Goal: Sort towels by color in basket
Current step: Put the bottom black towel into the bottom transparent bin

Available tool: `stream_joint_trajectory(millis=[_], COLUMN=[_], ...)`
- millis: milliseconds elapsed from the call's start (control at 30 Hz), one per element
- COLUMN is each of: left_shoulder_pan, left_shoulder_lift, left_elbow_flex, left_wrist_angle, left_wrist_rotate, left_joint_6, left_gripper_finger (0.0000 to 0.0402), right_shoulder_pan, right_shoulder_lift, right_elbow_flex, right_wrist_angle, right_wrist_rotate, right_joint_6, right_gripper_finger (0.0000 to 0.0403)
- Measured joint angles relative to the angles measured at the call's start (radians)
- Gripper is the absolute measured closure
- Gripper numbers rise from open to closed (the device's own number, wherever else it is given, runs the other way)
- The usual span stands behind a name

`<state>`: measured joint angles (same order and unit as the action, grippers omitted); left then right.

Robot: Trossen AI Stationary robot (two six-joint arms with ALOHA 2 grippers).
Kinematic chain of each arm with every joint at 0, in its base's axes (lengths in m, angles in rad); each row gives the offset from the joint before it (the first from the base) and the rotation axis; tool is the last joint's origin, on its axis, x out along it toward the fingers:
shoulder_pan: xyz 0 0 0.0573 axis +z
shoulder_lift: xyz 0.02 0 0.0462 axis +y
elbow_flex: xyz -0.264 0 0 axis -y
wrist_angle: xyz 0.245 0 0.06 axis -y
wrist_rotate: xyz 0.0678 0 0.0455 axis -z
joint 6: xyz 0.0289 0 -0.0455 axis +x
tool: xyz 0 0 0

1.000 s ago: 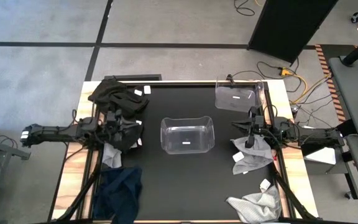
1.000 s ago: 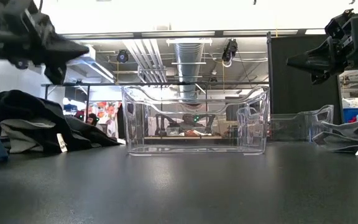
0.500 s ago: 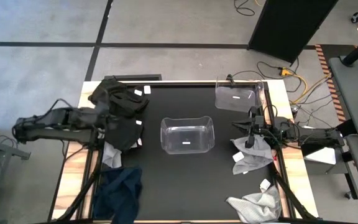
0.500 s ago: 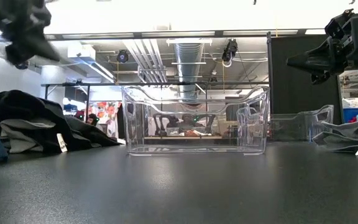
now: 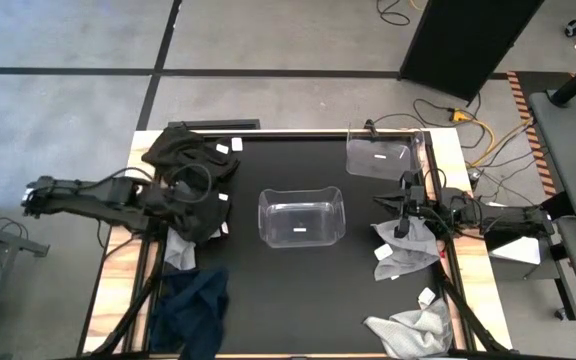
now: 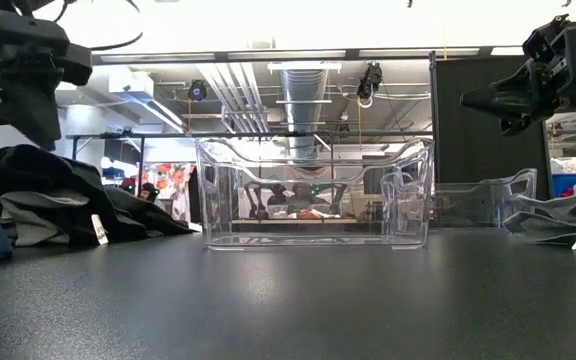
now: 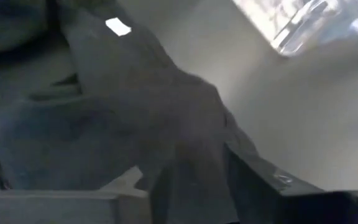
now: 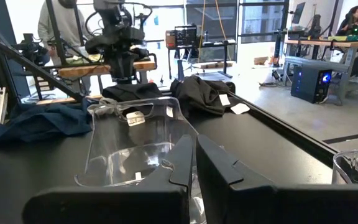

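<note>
My left gripper points down just over the heap of black towels at the table's far left. It looks open in the left wrist view, with black cloth filling the gap. My right gripper is shut and empty. It hangs level in the air above a light grey towel, pointing left toward the clear bin. A navy towel lies at the near left and another grey towel at the near right.
A second clear bin stands at the far right corner. A bit of grey cloth shows under the black heap. White tags lie on the towels. Bare black tabletop spreads in front of the middle bin. People stand in the room beyond.
My left arm still reaches in over the black heap. Its gripper rose, then tipped from pointing level toward the right to pointing down over the black heap. The towels have stayed where they were.
</note>
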<state>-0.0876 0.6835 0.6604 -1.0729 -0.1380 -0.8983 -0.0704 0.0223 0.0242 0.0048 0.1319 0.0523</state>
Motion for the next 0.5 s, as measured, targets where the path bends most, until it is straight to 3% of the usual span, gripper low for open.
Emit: stream_joint_trajectory(millis=[200, 500], left_shoulder_pan=[-0.044, -0.045], left_shoulder_lift=[0.128, 0.291], left_elbow_flex=[0.04, 0.04], left_wrist_angle=[-0.007, -0.104], left_wrist_rotate=[-0.009, -0.021], left_joint_6=[-0.042, -0.155], left_gripper_finger=[0.0224, 0.0216], right_shoulder_pan=[0.0, 0.0], right_shoulder_lift=[0.0, 0.0], right_elbow_flex=[0.0, 0.0], right_wrist_angle=[0.0, 0.0], right_wrist_rotate=[0.0, 0.0], right_joint_6=[0.0, 0.0], right_gripper_finger=[0.039, 0.039])
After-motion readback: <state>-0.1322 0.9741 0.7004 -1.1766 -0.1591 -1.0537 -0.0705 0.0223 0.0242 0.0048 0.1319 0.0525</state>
